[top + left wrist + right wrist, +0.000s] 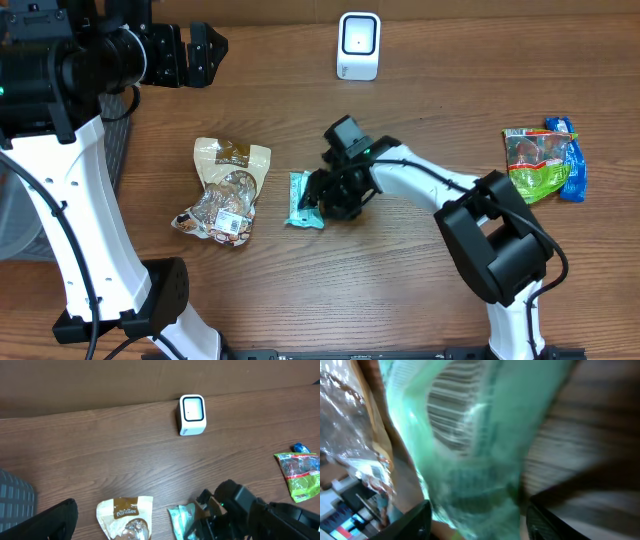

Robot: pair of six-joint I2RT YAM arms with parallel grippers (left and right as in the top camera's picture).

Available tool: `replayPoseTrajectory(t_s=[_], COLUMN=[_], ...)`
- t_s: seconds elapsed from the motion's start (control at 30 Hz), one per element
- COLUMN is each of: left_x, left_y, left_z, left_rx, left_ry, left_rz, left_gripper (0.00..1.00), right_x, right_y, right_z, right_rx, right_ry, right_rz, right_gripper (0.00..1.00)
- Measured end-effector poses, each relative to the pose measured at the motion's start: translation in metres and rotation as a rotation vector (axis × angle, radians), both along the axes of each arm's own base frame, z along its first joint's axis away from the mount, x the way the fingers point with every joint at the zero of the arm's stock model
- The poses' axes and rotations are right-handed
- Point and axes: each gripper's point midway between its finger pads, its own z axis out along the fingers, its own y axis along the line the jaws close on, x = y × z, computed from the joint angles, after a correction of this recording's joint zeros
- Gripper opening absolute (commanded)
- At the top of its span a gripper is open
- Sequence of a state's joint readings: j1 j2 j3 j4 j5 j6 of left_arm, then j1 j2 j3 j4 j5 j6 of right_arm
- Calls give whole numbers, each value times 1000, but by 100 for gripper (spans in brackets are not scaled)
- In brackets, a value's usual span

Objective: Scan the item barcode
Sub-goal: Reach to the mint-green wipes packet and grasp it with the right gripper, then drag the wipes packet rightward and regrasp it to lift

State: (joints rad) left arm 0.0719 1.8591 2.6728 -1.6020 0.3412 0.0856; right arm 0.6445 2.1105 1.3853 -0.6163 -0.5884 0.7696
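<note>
The packet (302, 200) is laid flat on the table (400, 290), straddled by the right gripper (318, 195), jaws part-way apart; whether it is gripped cannot be told. If pinched loosely, it could be dropped or crumpled, and its barcode (452, 415) hidden from the scanner (358, 45).

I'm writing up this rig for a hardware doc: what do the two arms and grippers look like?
The left arm and right arm both have smooth white link shells joined by bulky black joint housings, with thin black cables running along them. The left gripper and right gripper are black and blocky. No markings are legible.
</note>
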Motion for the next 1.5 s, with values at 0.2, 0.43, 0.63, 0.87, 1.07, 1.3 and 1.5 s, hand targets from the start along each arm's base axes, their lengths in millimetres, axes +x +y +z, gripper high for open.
replayPoseTrajectory(t_s=[0.2, 0.43, 0.63, 0.87, 1.07, 1.3, 1.5], left_x=[0, 0, 0, 0, 0, 0, 0], left_y=[0, 0, 0, 0, 0, 0, 0], left_z=[0, 0, 0, 0, 0, 0, 0], left_rx=[0, 0, 0, 0, 0, 0, 0], left_ry=[0, 0, 0, 0, 0, -1, 0], left_rz=[0, 0, 0, 0, 0, 0, 0], left_gripper=[100, 100, 100, 100, 100, 100, 100], right_x=[1, 3, 17, 56, 74, 84, 96], right_y=[1, -13, -92, -147, -158, -184, -191], right_z=[-2, 3, 9, 17, 9, 30, 40], right_rx=[-59, -18, -55, -163, -331, -475, -326], right_ry=[28, 24, 17, -259, -422, -253, -34], right_rz=[-101, -31, 109, 402, 599, 234, -219], right_gripper=[23, 12, 4, 37, 91, 100, 99])
